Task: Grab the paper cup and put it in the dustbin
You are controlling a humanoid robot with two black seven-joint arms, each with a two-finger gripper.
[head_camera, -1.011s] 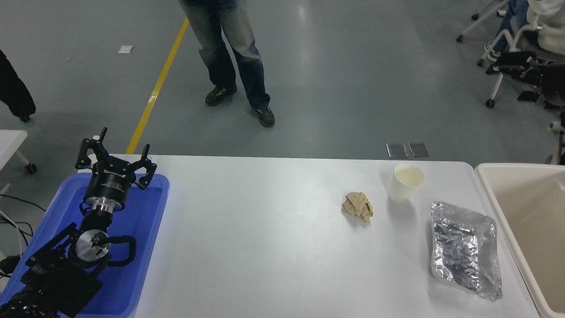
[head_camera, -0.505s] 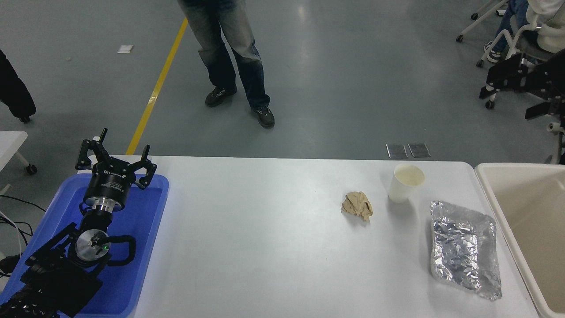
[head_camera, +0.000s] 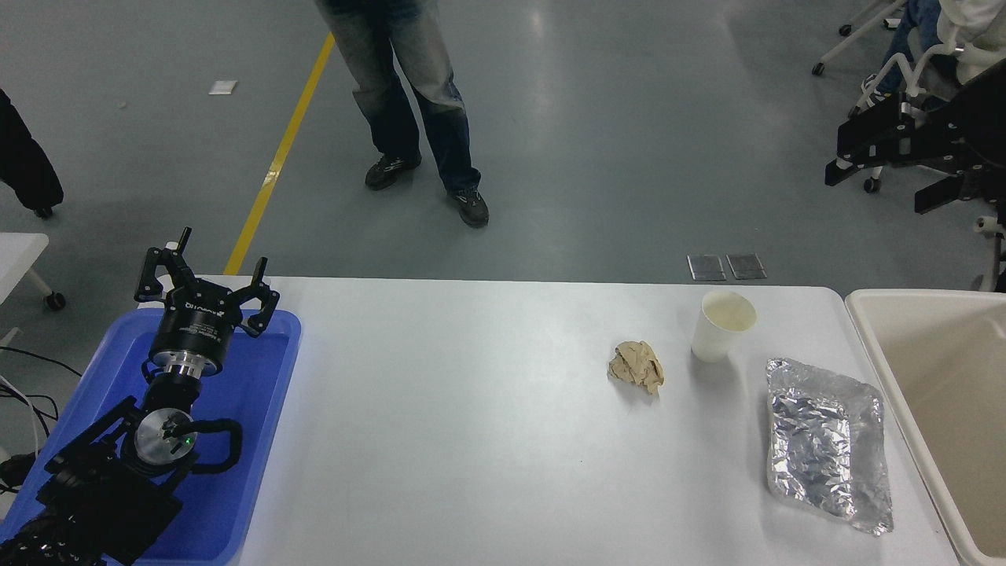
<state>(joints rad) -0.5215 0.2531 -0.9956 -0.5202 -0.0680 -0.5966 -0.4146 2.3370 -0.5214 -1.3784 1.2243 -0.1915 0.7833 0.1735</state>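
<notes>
The white paper cup (head_camera: pixel 721 326) stands upright at the table's far right, with its cream inside showing. The cream-beige dustbin (head_camera: pixel 927 295) sits off the table's right end, only partly in frame. My right gripper (head_camera: pixel 876 187) comes in from the right edge, high up and beyond the table's far edge. Its two black fingers are spread open and hold nothing. It is up and to the right of the cup, well apart from it. My left gripper (head_camera: pixel 208 275) is parked open over the blue tray (head_camera: pixel 267 393) at the lower left.
A crumpled tan paper wad (head_camera: pixel 638 366) lies just left of the cup. A crinkled silver foil tray (head_camera: pixel 825 440) lies between the cup and the dustbin. A person's legs (head_camera: pixel 409 102) stand beyond the far edge. Wheeled chairs (head_camera: pixel 904 47) are at the top right.
My right gripper has come further into view from the right edge, moving left. The cup, the wad, the foil tray and my left arm have stayed put.
</notes>
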